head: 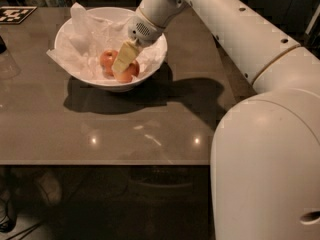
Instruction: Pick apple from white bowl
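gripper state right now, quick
gripper: down inside the white bowl; closed; whether it is holding anything cannot be told

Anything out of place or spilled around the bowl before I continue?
Nothing spilled or damaged. The paper lining the bowl hangs crumpled over its left rim. The gripper is inside the bowl, over the apples.

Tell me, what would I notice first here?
A bulky white arm fills the right side, stretching across the grey table. Its gripper dips into a paper-lined bowl at upper left, beside two apples.
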You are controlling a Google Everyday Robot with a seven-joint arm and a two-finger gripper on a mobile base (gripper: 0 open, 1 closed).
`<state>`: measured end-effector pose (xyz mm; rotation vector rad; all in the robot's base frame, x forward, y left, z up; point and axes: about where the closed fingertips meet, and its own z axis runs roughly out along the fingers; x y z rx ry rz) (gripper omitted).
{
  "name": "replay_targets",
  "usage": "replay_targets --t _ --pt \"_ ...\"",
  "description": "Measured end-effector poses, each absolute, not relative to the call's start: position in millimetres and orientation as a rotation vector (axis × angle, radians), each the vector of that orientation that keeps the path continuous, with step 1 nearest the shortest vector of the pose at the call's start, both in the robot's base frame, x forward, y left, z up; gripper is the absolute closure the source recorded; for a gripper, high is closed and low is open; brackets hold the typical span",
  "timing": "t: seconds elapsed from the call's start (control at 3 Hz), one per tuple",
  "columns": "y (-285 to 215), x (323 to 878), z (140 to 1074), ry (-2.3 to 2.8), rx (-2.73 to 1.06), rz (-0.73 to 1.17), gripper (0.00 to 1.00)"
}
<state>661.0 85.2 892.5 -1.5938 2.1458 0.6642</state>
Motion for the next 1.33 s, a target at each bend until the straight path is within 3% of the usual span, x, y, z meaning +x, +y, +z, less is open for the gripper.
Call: replay_targets --t 1.0,1.33 --pt "88.9 658.7 954.3 2.058 -1.618 0.595 1.0" --pt "88.9 658.7 954.3 2.058 -1.618 0.595 0.81"
